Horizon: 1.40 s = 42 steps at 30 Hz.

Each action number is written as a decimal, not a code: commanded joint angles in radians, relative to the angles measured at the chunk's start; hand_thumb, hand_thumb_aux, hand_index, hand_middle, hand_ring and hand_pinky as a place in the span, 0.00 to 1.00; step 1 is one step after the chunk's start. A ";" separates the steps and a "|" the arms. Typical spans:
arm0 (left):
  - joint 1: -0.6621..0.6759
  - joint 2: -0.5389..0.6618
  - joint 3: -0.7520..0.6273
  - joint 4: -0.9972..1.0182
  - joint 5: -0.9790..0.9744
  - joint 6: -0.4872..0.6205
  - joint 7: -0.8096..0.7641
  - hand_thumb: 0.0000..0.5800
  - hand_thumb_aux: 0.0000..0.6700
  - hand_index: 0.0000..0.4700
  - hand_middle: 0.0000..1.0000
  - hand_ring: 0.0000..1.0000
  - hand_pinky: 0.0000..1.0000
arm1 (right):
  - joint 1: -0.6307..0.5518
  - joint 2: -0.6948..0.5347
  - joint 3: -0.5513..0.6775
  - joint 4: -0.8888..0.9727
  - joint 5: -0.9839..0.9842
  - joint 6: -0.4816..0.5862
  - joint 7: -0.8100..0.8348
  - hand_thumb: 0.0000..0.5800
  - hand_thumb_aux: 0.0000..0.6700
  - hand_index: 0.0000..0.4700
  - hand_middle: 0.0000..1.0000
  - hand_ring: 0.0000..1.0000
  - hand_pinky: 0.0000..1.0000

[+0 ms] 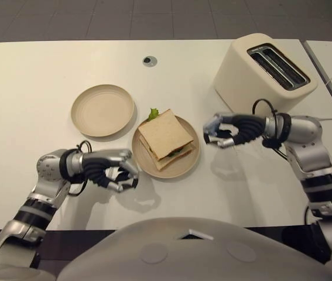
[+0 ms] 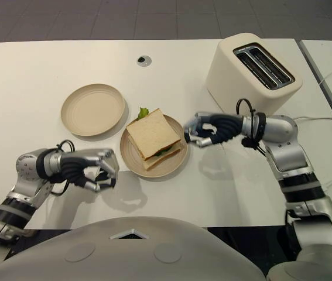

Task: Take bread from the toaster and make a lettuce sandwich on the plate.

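Left eye view: sandwich sits on plate at table centre, lettuce leaf poking out at far corner. Second plate just beside it, left and farther back. Toaster at far right. Left hand near plate's left edge, fingers curled, gripping nothing. Right hand near plate's right edge, fingers curled inward, holding nothing.
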 commanded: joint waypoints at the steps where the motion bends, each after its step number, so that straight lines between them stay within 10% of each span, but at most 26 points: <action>1: 0.012 0.008 -0.051 0.126 0.154 0.035 -0.038 1.00 1.00 1.00 1.00 1.00 1.00 | 0.093 -0.098 0.077 -0.024 -0.014 -0.041 0.192 1.00 1.00 1.00 1.00 1.00 1.00; 11: -0.185 -0.133 -0.085 0.501 0.548 0.064 0.213 1.00 1.00 1.00 1.00 1.00 1.00 | 0.052 -0.036 0.193 0.150 -0.142 -0.057 0.276 1.00 1.00 1.00 1.00 1.00 1.00; 24: -0.535 -0.324 0.048 0.758 0.871 -0.025 0.997 1.00 1.00 1.00 1.00 1.00 1.00 | -0.421 0.356 0.065 0.960 -0.525 -0.312 -0.649 1.00 1.00 1.00 1.00 1.00 1.00; 26: -0.567 -0.350 0.099 0.730 0.872 -0.037 1.124 1.00 1.00 1.00 0.87 0.87 0.87 | -0.460 0.348 0.058 0.978 -0.603 -0.333 -0.817 1.00 1.00 1.00 1.00 1.00 1.00; 27: -0.577 -0.369 0.134 0.714 0.842 -0.042 1.169 0.84 0.60 0.60 0.53 0.53 0.53 | -0.476 0.349 0.042 0.973 -0.614 -0.338 -0.879 1.00 1.00 1.00 1.00 1.00 1.00; 28: -0.581 -0.386 0.160 0.693 0.804 -0.048 1.192 0.00 0.00 0.00 0.50 0.50 0.50 | -0.481 0.349 0.019 0.950 -0.602 -0.347 -0.908 0.96 0.80 0.80 0.88 0.88 0.88; 29: -0.578 -0.407 0.183 0.660 0.746 -0.055 1.196 0.00 0.00 0.00 0.38 0.38 0.38 | -0.484 0.354 -0.018 0.911 -0.560 -0.360 -0.920 0.22 0.12 0.12 0.49 0.49 0.49; 30: -0.561 -0.428 0.193 0.598 0.646 -0.052 1.161 0.00 0.00 0.00 0.11 0.11 0.11 | -0.484 0.363 -0.062 0.852 -0.484 -0.370 -0.913 0.00 0.00 0.00 0.12 0.12 0.12; 36: -0.407 -0.464 0.178 -0.002 0.106 0.134 1.031 0.00 0.00 0.00 0.00 0.00 0.00 | -0.388 0.400 -0.162 0.367 -0.086 -0.244 -0.793 0.00 0.00 0.00 0.00 0.00 0.00; 42: -0.401 -0.507 0.206 0.035 0.076 0.228 0.936 0.00 0.00 0.00 0.00 0.00 0.00 | -0.319 0.409 -0.160 0.232 -0.021 -0.133 -0.711 0.00 0.00 0.00 0.00 0.00 0.00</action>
